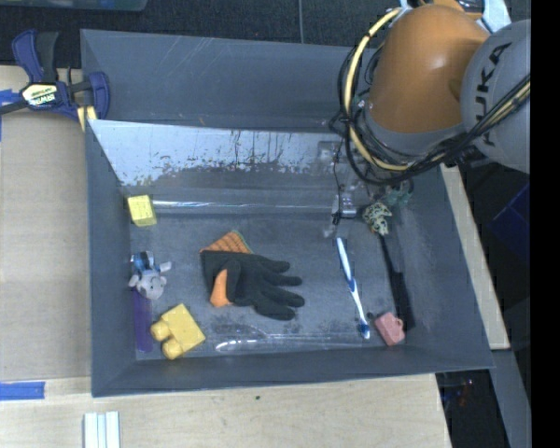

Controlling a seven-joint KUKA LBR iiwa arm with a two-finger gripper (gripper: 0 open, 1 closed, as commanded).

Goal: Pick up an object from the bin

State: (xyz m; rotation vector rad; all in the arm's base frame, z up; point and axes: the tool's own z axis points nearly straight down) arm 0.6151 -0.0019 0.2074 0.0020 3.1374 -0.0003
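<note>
Orange wrist cover [420,63] is seen at 1 o'clock | end effector [343,211], opening not discernible, is positioned at 12 o'clock tip of blue-white toothbrush [351,286] | toothbrush is laid 11-to-5, bin's [261,370] 4 o'clock part.

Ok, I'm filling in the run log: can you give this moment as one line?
hand: over right side of bin | nearest: blue-and-white toothbrush, top end by hand | apart: black glove, pink eraser
</note>
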